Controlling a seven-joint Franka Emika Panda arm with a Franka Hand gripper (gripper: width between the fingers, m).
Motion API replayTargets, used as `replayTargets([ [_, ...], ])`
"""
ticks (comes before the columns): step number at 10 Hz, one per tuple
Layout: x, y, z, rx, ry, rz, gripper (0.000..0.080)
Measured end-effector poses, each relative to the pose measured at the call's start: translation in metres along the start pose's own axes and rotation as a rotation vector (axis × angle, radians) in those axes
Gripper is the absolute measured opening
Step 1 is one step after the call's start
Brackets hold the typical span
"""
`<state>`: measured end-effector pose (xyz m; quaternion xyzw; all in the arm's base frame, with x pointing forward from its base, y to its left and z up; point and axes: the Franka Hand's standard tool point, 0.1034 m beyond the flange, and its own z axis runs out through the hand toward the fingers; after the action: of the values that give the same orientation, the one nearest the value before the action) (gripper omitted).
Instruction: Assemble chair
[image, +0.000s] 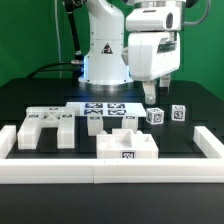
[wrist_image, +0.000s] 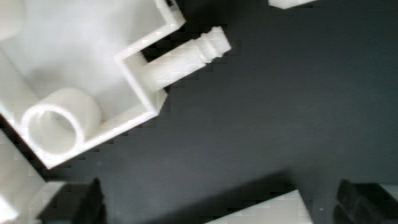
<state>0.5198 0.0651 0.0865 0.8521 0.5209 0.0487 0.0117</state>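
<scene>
We see the pincer (image: 153, 95) hanging above the black table (image: 30, 100). Its two fingers (wrist_image: 71, 202) are wide apart and nothing is between them.

The chair parts lie loose on the table. A panel with slots (image: 45, 126) is on the exterior view's left. A small cube (image: 155, 116) sits near the pincer, with a second cube (image: 178, 113) beside it. A big block (image: 128, 148) sits at the front, by the white rail (image: 60, 172).

The wrist view shows a white piece (wrist_image: 63, 125) with a round hole and a bumpy peg (wrist_image: 196, 50).

We think the parts are hard, stiff and light. They look smooth, so they may slip. We would grab them by two flat sides, not by the peg.
</scene>
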Motion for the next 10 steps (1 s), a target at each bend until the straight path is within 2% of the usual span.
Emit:
replayTargets([
  [6,-0.001,-0.001,0.001,0.002,-0.001,0.005,0.0650],
  [8,-0.007,0.001,0.003,0.004,-0.008,0.065,0.0650],
  [10,-0.015,0.004,0.007,0.027,-0.020,0.223,0.0650],
])
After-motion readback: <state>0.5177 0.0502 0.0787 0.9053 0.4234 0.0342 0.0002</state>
